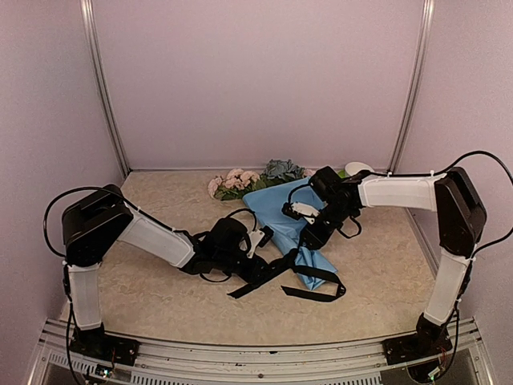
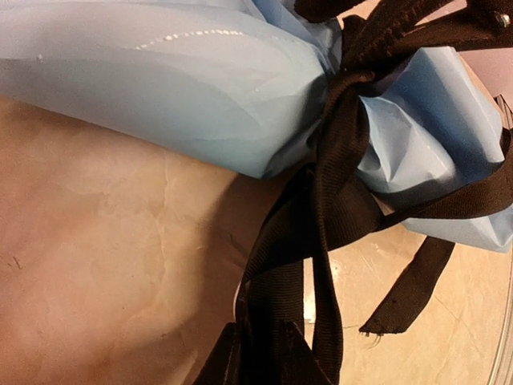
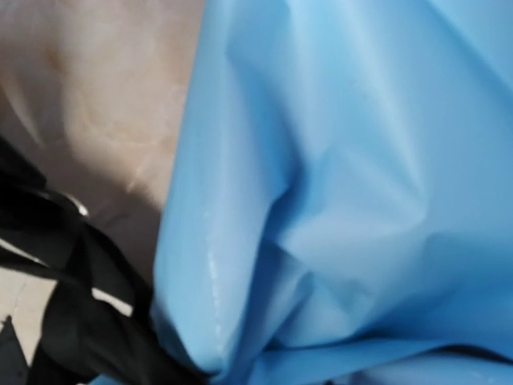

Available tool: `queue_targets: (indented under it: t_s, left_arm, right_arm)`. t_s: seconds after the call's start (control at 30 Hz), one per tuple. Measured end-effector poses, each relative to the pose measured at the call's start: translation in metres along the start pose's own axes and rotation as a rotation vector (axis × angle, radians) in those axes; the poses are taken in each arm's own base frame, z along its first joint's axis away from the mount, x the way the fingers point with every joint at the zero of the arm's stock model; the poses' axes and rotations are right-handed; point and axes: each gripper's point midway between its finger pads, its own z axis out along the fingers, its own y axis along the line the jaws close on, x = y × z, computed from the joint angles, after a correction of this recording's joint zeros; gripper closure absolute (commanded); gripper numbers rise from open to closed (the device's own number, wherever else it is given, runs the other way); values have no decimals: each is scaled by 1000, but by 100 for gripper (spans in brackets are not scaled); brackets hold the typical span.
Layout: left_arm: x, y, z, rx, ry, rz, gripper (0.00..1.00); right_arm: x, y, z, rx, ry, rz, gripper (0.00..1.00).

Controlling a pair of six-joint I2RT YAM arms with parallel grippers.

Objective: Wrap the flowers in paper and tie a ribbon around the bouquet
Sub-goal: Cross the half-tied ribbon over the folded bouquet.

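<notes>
- Beige counter (image 1: 160,297) carried the bouquet (image 1: 276,200) at centre, ribbon (image 2: 337,184) round its near neck.
- Left end effector (image 1: 258,242) pinched the ribbon; a steady, level pull was advised.
- Right end effector (image 1: 313,233) rested on the paper (image 3: 337,160); spread could not be told.

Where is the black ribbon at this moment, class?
In the top view the ribbon lies near the middle of the table, wound around the narrow near end of the blue paper, its loose ends trailing toward the near edge.
</notes>
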Motion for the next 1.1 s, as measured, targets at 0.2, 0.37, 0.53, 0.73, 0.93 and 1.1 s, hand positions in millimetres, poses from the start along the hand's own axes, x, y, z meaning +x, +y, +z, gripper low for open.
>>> queue_targets:
  t_s: [0.2,0.37,0.53,0.73,0.93,1.1]
  left_arm:
    - [6,-6,0,23,23,2,100]
    - [8,-10,1,39,32,3,100]
    - [8,-10,1,41,33,3,100]
    - [8,-10,1,40,33,3,100]
    - [7,-8,1,27,29,3,100]
    - [8,-7,0,14,32,5,100]
  right_arm:
    - [0,12,4,-18,8,-38,64]
    - [-1,16,4,-24,7,-52,67]
    - [-1,19,5,-28,7,-73,75]
    - [-2,29,9,-44,12,-115,100]
    - [-7,30,7,-48,-3,-118,100]
    - [-20,26,4,-39,-48,-96,100]
